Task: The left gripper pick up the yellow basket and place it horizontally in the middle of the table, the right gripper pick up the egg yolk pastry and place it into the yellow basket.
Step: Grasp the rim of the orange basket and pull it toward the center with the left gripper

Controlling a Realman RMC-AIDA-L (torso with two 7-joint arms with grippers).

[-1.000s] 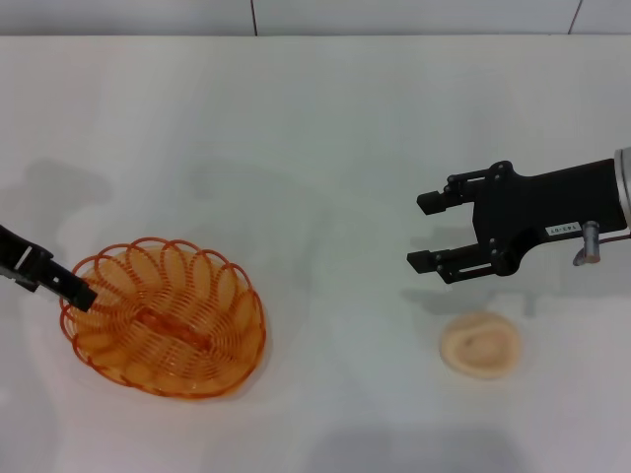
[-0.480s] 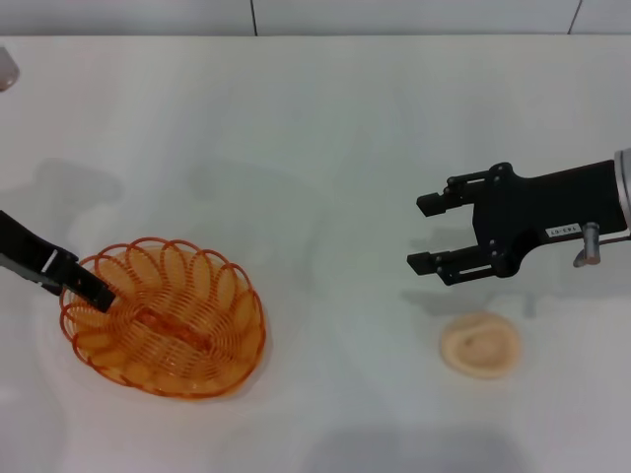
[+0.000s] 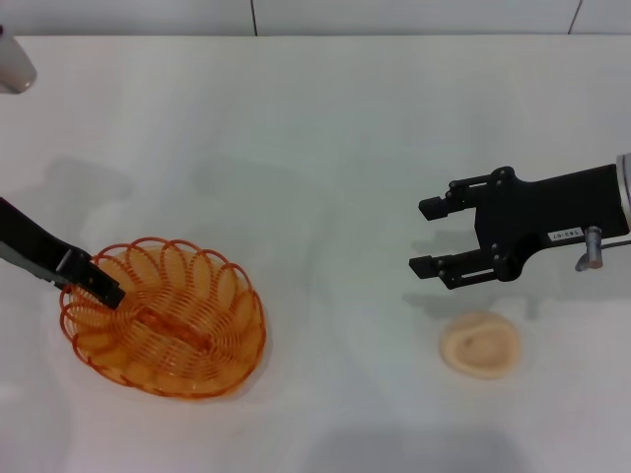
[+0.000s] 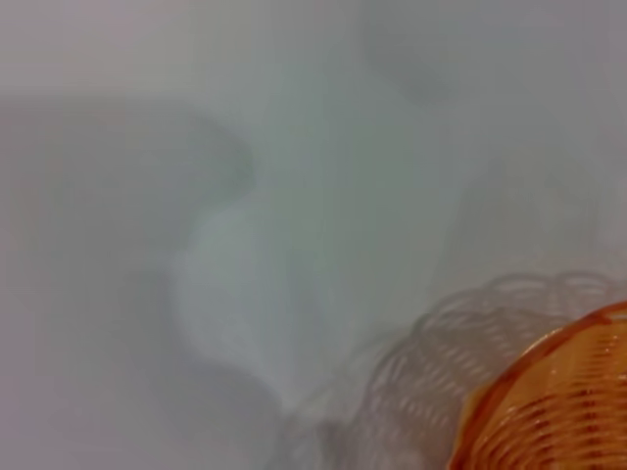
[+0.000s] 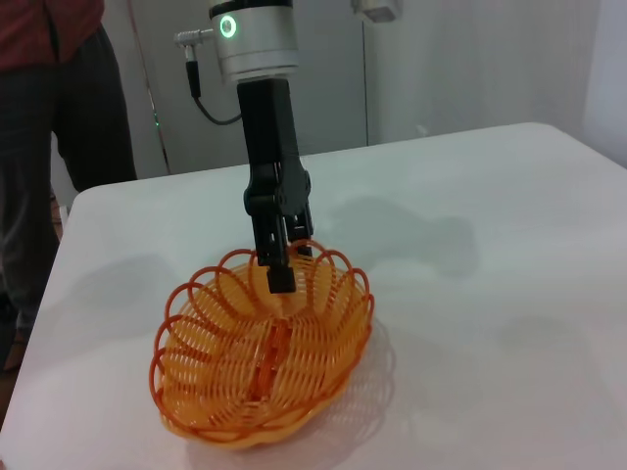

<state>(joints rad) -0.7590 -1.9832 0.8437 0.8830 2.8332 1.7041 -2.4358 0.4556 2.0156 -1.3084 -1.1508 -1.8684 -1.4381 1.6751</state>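
The yellow basket (image 3: 163, 317) rests on the white table (image 3: 325, 128) at the front left. It also shows in the right wrist view (image 5: 265, 357) and at a corner of the left wrist view (image 4: 563, 406). My left gripper (image 3: 106, 291) reaches down onto the basket's left rim, and its fingers close over the rim wire in the right wrist view (image 5: 281, 269). The egg yolk pastry (image 3: 480, 344) lies at the front right. My right gripper (image 3: 419, 236) hovers open and empty just behind the pastry, pointing left.
A person in dark trousers (image 5: 59, 117) stands beyond the table's far corner in the right wrist view. The left arm's silver cuff with its green ring light (image 5: 250, 34) rises over the basket.
My left gripper has slid further in over the basket's left rim and its arm has tilted up. The basket, the pastry and the right gripper have hardly moved.
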